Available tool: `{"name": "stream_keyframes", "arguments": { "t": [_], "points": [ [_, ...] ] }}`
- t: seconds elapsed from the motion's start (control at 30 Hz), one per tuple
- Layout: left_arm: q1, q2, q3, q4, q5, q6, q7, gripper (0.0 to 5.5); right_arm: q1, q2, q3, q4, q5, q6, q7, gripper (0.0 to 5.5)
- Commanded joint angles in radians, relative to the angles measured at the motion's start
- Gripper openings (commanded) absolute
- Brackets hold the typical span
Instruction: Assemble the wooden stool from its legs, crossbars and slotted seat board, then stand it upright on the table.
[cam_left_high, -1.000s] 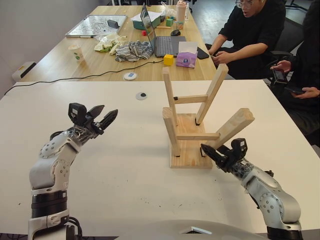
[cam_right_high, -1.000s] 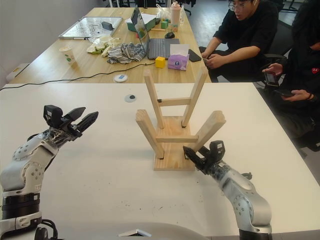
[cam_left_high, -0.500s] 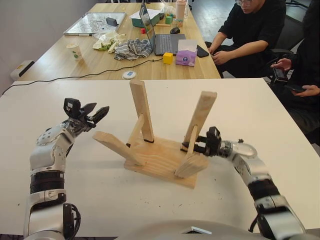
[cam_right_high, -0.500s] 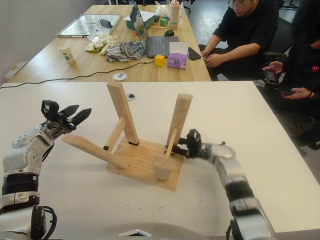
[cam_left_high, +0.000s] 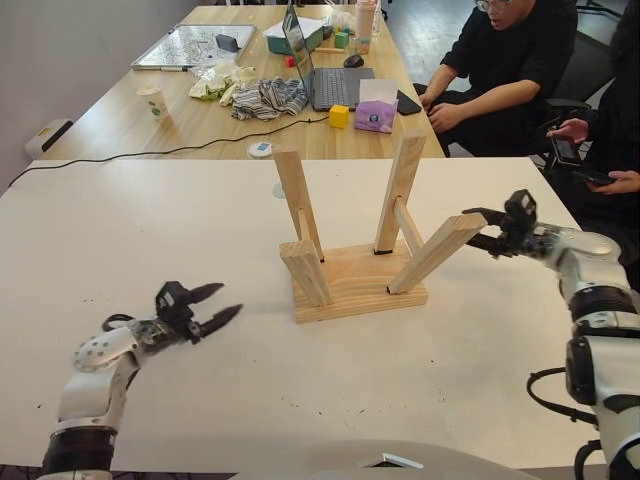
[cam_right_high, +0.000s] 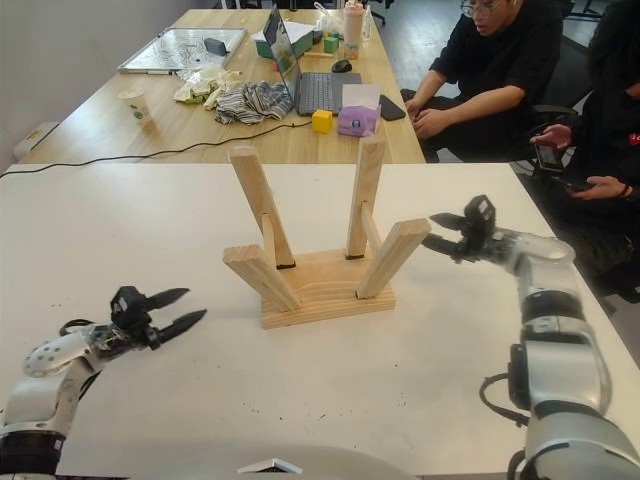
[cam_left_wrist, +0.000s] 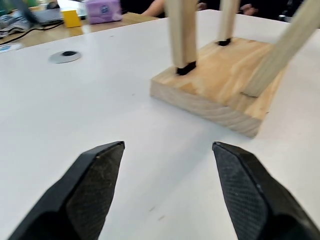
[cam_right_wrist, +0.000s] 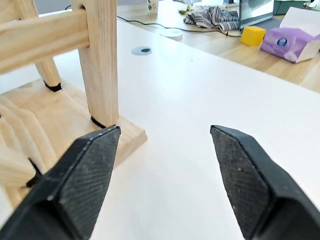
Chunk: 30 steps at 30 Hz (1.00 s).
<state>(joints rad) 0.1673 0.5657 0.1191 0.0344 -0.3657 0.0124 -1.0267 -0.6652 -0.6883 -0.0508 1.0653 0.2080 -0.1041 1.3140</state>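
Note:
The wooden stool lies upside down on the white table, its seat board (cam_left_high: 360, 288) flat and its legs pointing up. Two legs (cam_left_high: 298, 200) stand at the back and two slanted ones (cam_left_high: 435, 252) at the front, with a crossbar (cam_right_wrist: 40, 37) joining a pair. My right gripper (cam_left_high: 485, 228) is open just right of the tip of the front right leg, with nothing between its fingers (cam_right_wrist: 240, 180). My left gripper (cam_left_high: 215, 305) is open low over the table, left and in front of the stool, its fingers (cam_left_wrist: 95, 185) pointing at the seat board (cam_left_wrist: 225, 90).
A round grommet (cam_left_wrist: 65, 56) is set in the white table behind the stool. Beyond it a wooden table (cam_left_high: 120, 120) carries a laptop (cam_left_high: 320, 70), cloths, a yellow block (cam_left_high: 338, 117) and a tissue pack (cam_left_high: 375, 112). A black cable (cam_left_high: 150, 155) runs along its edge. People sit at the far right.
The stool has turned and its seat board now lies flat. My right gripper has moved to just right of the front right leg's tip. My left arm has dropped toward the table's front.

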Motion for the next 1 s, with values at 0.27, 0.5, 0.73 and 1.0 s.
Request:
{"name": "stream_keyframes", "arguments": {
  "t": [0.27, 0.5, 0.73, 1.0],
  "points": [
    [-0.161, -0.111, -0.126, 0.018, 0.027, -0.005, 0.055, 3.25, 0.113, 0.097, 0.083, -0.256, -0.002, 0.073, 0.161, 3.31],
    [-0.185, -0.117, -0.187, 0.021, 0.020, 0.017, 0.001, 3.25, 0.176, 0.095, 0.127, -0.336, -0.019, 0.109, 0.191, 3.31],
    [-0.230, -0.155, -0.218, 0.034, 0.030, -0.006, 0.009, 3.25, 0.168, 0.130, 0.135, -0.370, -0.004, 0.132, 0.177, 3.31],
    [-0.242, -0.130, -0.171, -0.006, -0.124, 0.185, -0.038, 1.92, 0.126, 0.174, 0.109, -0.394, 0.059, 0.364, 0.129, 1.89]
  ]
}}
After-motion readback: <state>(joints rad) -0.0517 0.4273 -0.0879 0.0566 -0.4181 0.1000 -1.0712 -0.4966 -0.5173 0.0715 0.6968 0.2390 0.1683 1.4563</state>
